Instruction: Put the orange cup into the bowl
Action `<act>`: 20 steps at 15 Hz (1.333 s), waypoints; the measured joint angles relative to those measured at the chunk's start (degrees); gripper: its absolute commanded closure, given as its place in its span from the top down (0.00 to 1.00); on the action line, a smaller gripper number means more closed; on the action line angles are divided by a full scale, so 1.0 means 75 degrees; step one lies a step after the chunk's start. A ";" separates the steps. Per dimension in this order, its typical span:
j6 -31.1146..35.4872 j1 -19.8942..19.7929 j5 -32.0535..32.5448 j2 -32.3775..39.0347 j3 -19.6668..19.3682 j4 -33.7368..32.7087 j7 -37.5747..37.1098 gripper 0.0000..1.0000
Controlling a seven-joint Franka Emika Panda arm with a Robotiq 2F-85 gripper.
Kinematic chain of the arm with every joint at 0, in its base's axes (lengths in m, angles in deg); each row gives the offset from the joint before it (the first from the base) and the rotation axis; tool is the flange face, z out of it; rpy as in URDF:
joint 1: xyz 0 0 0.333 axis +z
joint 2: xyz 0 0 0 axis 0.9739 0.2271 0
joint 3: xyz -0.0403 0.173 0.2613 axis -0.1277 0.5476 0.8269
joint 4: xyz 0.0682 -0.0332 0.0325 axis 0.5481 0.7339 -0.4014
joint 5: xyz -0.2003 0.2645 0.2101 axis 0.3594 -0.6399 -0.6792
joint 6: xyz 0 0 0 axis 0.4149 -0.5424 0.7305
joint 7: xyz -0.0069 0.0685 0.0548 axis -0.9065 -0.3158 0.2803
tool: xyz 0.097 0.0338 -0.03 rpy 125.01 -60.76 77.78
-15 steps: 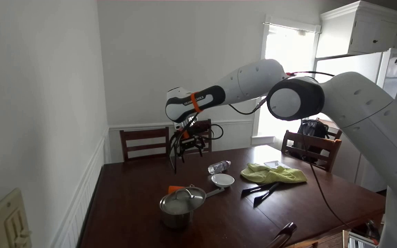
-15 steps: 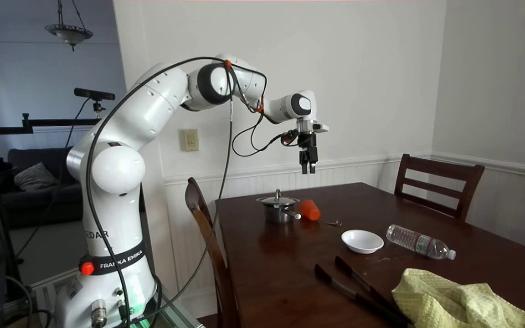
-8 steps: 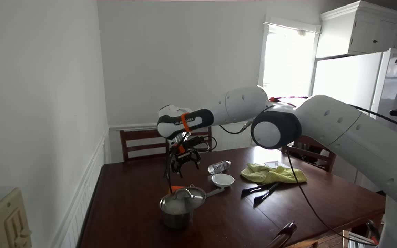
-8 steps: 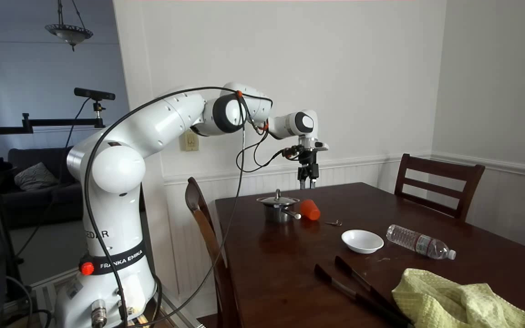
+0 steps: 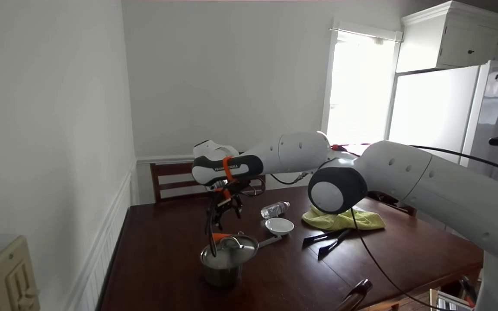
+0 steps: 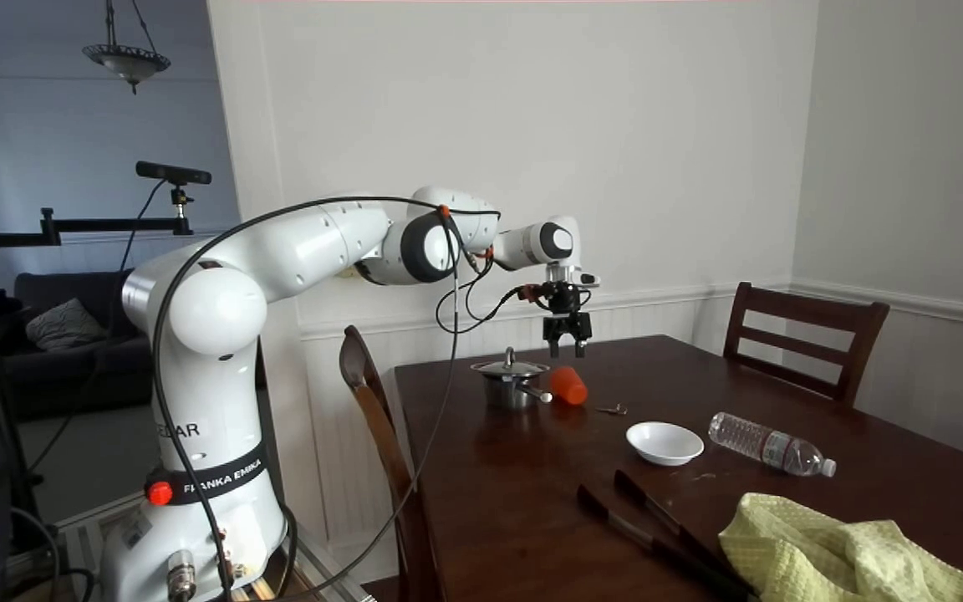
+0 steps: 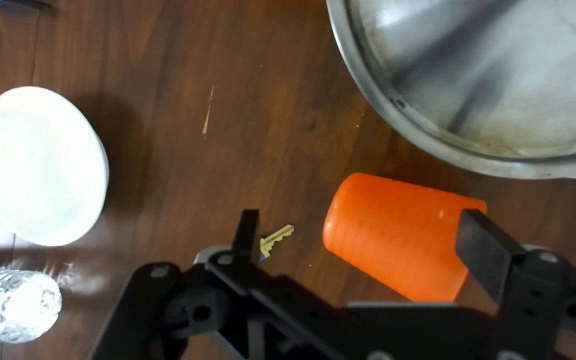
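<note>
Cup (image 6: 568,385), on its side on the bench (image 6: 532,502) just right of the pot (image 6: 508,391) in an exterior view, looks light, slick and a little springy, so I'd lower my widely parted jaws and pinch it gently across its middle.

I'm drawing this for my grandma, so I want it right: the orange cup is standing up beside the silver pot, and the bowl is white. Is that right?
Almost! The orange cup isn't standing up; it's lying on its side, as the wrist view shows. It is beside the silver pot, and the bowl is white.
</note>
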 measured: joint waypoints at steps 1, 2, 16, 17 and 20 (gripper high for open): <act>-0.0001 0.0028 0.0004 0.0068 0.0000 -0.0117 0.0034 1.00; -0.0001 0.0053 0.0004 0.0121 -0.0004 -0.0195 0.0036 1.00; 0.0294 0.0235 0.0021 0.0502 -0.0204 -0.0484 -0.0224 1.00; 0.0294 0.0253 0.0024 0.0516 -0.0236 -0.0484 -0.0238 1.00; 0.0284 0.0296 0.0026 0.0559 -0.0311 -0.0484 -0.0267 1.00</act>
